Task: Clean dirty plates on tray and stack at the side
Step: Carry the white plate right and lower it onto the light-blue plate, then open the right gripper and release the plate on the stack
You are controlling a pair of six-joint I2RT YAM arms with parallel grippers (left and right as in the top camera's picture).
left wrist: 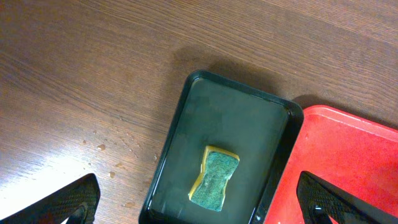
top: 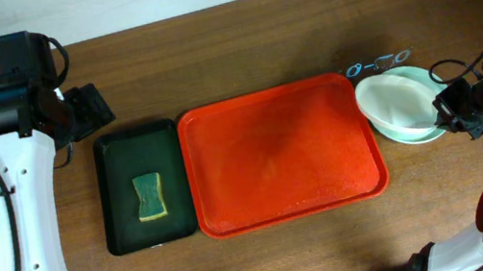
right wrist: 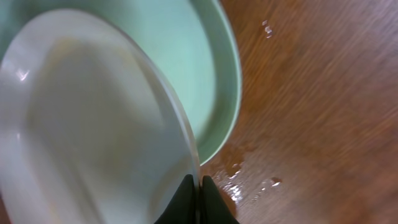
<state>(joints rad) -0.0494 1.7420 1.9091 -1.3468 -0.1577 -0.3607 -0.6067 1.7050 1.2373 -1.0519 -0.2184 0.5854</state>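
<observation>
Your right gripper [right wrist: 198, 186] pinches the white plate [right wrist: 93, 124] by its rim.
It seems tilted on the pale green plate [right wrist: 214, 68]; your left gripper [top: 89, 108] hangs spread near the black tray [top: 117, 145].

A small black tray [top: 121, 174] lies on the brown wooden worktop [top: 245, 37]. A green-topped sponge [top: 149, 198] with yellow sides and a pinched waist lies flat inside it, apart from the walls. Water droplets [left wrist: 101, 147] speckle the wood near the tray, and a small bluish-grey object [top: 378, 63], too small to make out, sits toward the worktop's far right.
</observation>
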